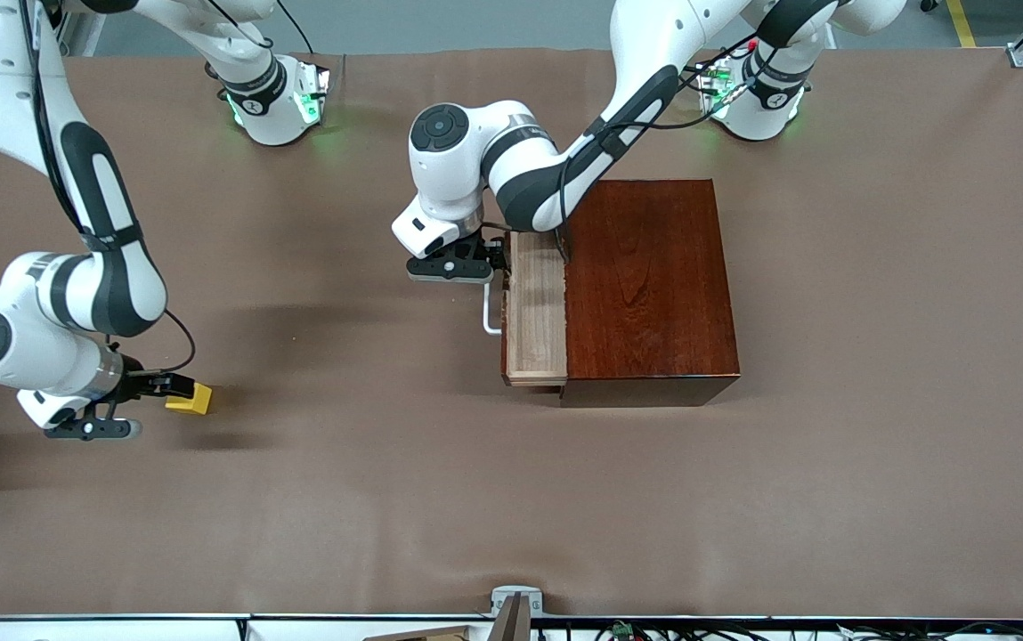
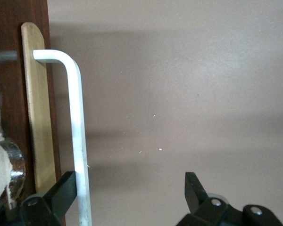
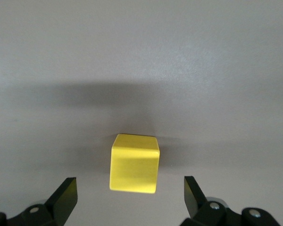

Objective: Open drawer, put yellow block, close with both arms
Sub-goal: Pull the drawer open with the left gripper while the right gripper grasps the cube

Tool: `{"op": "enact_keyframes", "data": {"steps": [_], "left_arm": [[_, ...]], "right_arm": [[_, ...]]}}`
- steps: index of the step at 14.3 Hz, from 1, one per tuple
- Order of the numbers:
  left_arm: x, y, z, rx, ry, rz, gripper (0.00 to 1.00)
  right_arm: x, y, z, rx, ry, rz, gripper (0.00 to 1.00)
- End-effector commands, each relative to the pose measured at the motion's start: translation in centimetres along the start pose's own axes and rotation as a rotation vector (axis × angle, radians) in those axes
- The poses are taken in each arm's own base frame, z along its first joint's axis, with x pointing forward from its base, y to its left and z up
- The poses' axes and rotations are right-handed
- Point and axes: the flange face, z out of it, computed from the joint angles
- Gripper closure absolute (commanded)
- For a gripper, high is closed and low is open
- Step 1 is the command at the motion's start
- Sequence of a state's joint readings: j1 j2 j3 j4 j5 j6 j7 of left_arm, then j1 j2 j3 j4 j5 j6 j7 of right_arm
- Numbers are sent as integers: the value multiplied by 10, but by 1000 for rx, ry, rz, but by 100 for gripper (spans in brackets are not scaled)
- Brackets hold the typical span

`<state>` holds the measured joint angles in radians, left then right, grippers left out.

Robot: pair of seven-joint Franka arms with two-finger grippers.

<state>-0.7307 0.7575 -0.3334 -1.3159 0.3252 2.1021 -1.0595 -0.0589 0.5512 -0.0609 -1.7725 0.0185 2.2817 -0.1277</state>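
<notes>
The drawer (image 1: 536, 307) is pulled partway out of the reddish-brown box (image 1: 649, 285), and a strip of its pale interior shows. Its white handle (image 1: 491, 313) faces the right arm's end of the table. My left gripper (image 1: 499, 261) is open at the handle's end farther from the front camera. In the left wrist view the handle bar (image 2: 78, 132) runs just inside one finger (image 2: 61, 188) of the open left gripper (image 2: 131, 190). The yellow block (image 1: 190, 398) lies on the table. My right gripper (image 1: 171, 385) is open above it. In the right wrist view the block (image 3: 134, 164) sits just ahead of the spread fingertips of the right gripper (image 3: 130, 195).
A brown cover (image 1: 386, 490) spans the table. A metal bracket (image 1: 515, 604) stands at the table edge nearest the front camera. The two lit arm bases (image 1: 275, 102) (image 1: 756, 98) stand along the edge farthest from the camera.
</notes>
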Motion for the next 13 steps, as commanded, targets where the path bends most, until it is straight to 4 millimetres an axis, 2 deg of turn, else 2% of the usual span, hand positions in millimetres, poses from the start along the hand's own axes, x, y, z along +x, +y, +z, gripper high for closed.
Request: {"op": "enact_keyframes", "data": {"steps": [1, 3, 6, 8, 10, 13], "left_arm": [[-6, 20, 10, -60, -9, -11, 0], [-7, 20, 12, -58, -10, -6, 0], [-1, 13, 25, -40, -17, 22, 0], [1, 10, 31, -32, -16, 31, 0], [0, 15, 24, -45, -12, 36, 0], [0, 22, 15, -74, -1, 37, 0]], "right_arm": [[2, 3, 22, 3, -4, -9, 0], [2, 4, 35, 2, -7, -7, 0], [4, 5, 53, -1, 8, -6, 0], [4, 5, 57, 1, 8, 0, 0], [-2, 3, 60, 7, -39, 1, 98], [-5, 1, 59, 13, -74, 4, 100]]}}
